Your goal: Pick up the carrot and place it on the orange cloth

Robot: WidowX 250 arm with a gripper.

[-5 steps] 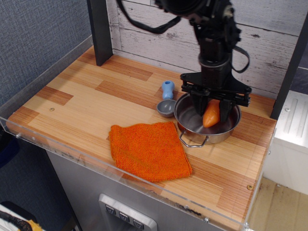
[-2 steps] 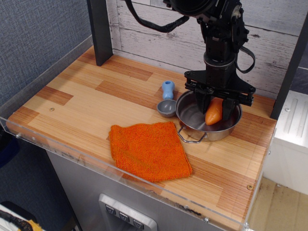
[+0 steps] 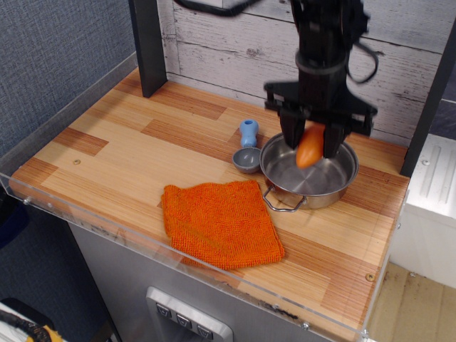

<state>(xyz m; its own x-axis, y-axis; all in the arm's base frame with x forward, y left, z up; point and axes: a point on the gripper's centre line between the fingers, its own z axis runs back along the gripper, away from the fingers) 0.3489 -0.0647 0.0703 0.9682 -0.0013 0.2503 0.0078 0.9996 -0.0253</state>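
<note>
My gripper [image 3: 311, 142] is shut on the carrot [image 3: 309, 148], a stubby orange toy with its blunt point down. It holds the carrot in the air above the steel pot [image 3: 309, 177] at the back right of the table. The orange cloth [image 3: 220, 221] lies flat near the front edge, to the left of and in front of the pot, with nothing on it.
A small grey scoop with a blue handle lies just left of the pot. A dark post [image 3: 147, 44] stands at the back left. A clear plastic rim [image 3: 178, 265] runs along the table's front edge.
The gripper has risen with the carrot in it, lifting it from inside the pot to above the rim. The pot has shifted slightly.
</note>
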